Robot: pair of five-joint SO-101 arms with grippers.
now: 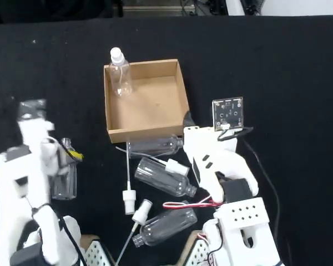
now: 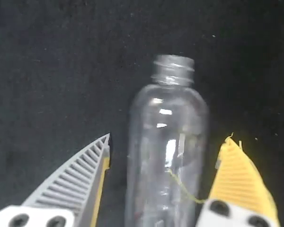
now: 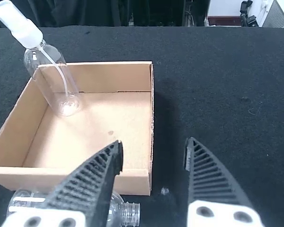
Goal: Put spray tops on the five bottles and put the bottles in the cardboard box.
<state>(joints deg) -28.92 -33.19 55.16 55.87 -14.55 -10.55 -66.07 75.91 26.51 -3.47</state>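
The left pincer (image 2: 168,138) is open, its two fingers either side of a clear uncapped bottle (image 2: 165,104) lying on the black surface (image 1: 277,66), with a gap visible on each side. The right pincer (image 3: 154,143) is open and empty above the near wall of the cardboard box (image 3: 104,75). One capped bottle (image 1: 121,75) stands in a far corner of the box. Three more bottles (image 1: 155,147) and three loose spray tops (image 1: 129,198) lie just in front of the box.
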